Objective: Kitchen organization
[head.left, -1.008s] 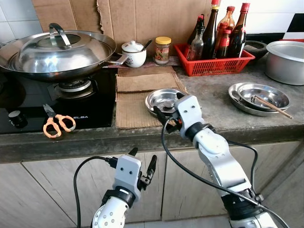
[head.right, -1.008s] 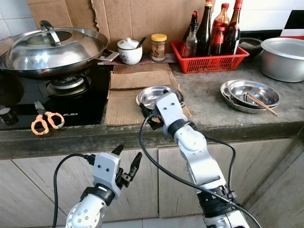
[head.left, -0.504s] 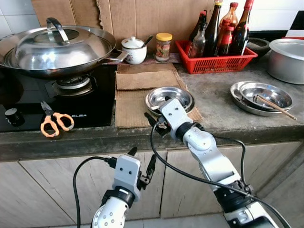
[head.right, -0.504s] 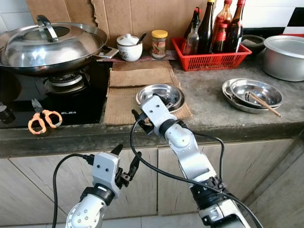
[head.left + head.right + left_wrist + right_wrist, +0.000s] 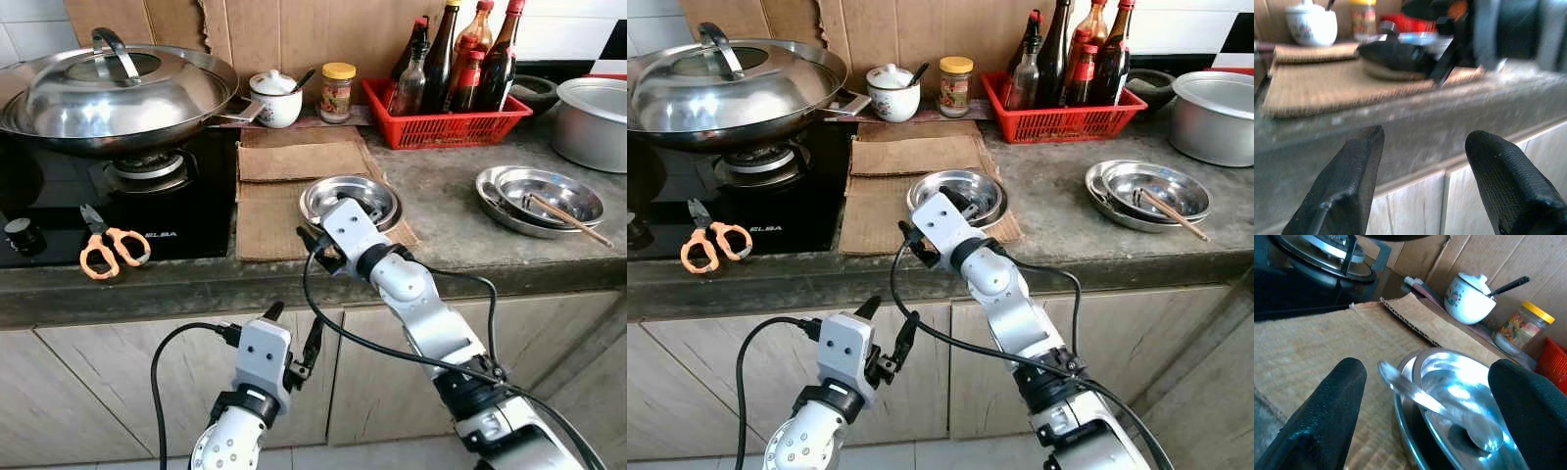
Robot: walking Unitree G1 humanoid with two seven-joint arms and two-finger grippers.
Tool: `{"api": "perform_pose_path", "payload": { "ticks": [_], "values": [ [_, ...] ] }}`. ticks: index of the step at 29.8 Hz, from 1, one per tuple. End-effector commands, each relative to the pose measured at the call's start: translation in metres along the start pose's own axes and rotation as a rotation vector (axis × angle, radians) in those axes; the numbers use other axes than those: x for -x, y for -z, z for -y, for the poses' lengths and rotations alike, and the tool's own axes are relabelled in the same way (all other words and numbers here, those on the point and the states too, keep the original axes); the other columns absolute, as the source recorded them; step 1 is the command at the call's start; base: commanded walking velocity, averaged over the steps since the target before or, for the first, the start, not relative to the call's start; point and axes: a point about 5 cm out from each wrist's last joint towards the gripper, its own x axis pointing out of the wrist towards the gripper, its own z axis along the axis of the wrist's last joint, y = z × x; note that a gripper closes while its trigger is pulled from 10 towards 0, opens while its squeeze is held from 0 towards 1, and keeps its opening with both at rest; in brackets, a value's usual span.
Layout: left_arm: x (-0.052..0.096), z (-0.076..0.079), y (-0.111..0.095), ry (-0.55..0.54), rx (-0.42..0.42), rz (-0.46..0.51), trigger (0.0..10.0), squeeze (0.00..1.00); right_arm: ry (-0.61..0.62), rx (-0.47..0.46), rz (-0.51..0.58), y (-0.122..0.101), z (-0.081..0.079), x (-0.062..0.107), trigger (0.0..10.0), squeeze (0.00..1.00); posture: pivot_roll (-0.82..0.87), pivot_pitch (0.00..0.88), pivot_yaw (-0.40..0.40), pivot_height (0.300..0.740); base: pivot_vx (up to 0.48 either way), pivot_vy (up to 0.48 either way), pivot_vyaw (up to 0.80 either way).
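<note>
- Stainless steel makes up the small bowls (image 5: pixel 350 199), two nested shallow dishes with a spoon (image 5: pixel 1440 407) lying across the inner one; they sit on the corrugated cardboard mat (image 5: pixel 284 191) between the gas hob (image 5: pixel 127 196) and the bare stone counter (image 5: pixel 451 225).
- Handling, as a judgement: the bowls look light, rigid and slick, so a pinch on the thin rolled rim should serve better than any hold on the curved wall; the loose spoon may slide or rattle out if the stack is tilted.
- Appearance: polished, mirror-bright inner surface with blue-white reflections, low wall, narrow flat lip; the spoon handle overhangs the rim on the left in the right wrist view.
- Right gripper (image 5: pixel 323 240): held at the counter's front edge just before the bowls, fingers spread wide to either side of the stack in its wrist view, holding nothing.
- Left gripper (image 5: pixel 292 343): low, in front of the cabinet doors (image 5: pixel 118 392) below the counter, fingers parted and empty.
- Context: a lidded wok (image 5: pixel 113 93) on the burner, orange-handled scissors (image 5: pixel 108 250) on the hob glass, a red basket of bottles (image 5: pixel 446 98) at the back, further steel plates with chopsticks (image 5: pixel 539 201) well apart to the right.
</note>
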Motion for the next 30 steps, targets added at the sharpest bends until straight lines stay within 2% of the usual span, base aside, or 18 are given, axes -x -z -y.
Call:
{"api": "perform_pose_path", "payload": {
  "ticks": [1,2,3,4,5,7,8,9,25,30],
  "values": [
    [0.001,0.004,-0.008,0.011,-0.001,0.044,10.0,0.0,0.009,0.011,0.018,-0.004,0.003,-0.003,7.6,0.0,0.06,0.066,-0.061,0.74,0.0,0.0,0.0],
    [0.001,0.004,-0.009,0.007,0.003,0.052,10.0,0.0,0.009,0.012,0.022,-0.005,0.003,-0.004,6.5,0.0,0.06,0.065,-0.059,0.74,0.0,0.0,0.0],
    [0.001,0.004,-0.009,0.007,0.003,0.052,10.0,0.0,0.009,0.012,0.022,-0.005,0.003,-0.004,6.5,0.0,0.06,0.065,-0.059,0.74,0.0,0.0,0.0],
    [0.001,0.004,-0.009,0.002,0.004,0.056,10.0,0.0,0.011,0.012,0.022,-0.005,0.004,-0.004,5.6,0.0,0.06,0.063,-0.063,0.74,0.0,0.0,0.0],
    [0.002,0.003,-0.009,-0.001,0.004,0.058,10.0,0.0,0.013,0.012,0.022,-0.004,0.004,-0.005,5.6,0.0,0.06,0.063,-0.063,0.74,0.0,0.0,0.0],
    [0.002,0.002,-0.008,-0.013,0.003,0.055,10.0,0.0,0.016,0.014,0.022,-0.004,0.005,-0.005,2.2,0.0,0.07,0.063,-0.064,0.74,0.0,0.0,0.0],
    [0.002,0.002,-0.008,-0.013,0.003,0.055,10.0,0.0,0.016,0.014,0.022,-0.004,0.005,-0.005,2.2,0.0,0.07,0.063,-0.064,0.74,0.0,0.0,0.0],
    [0.002,0.001,-0.007,-0.019,0.002,0.052,10.0,0.0,0.02,0.014,0.022,-0.004,0.005,-0.005,0.0,0.0,0.07,0.06,-0.063,0.74,0.0,0.0,0.0],
    [0.002,0.0,-0.003,-0.022,0.012,0.034,10.0,0.0,0.047,0.01,0.038,-0.005,0.009,-0.007,0.0,0.0,0.07,0.053,-0.059,0.74,0.0,0.0,0.0],
    [0.001,-0.001,-0.002,-0.033,0.014,0.025,10.0,0.0,0.102,-0.003,0.058,-0.009,0.016,-0.007,0.0,0.0,0.07,0.058,-0.056,0.74,0.0,0.0,0.0]
  ]
}}
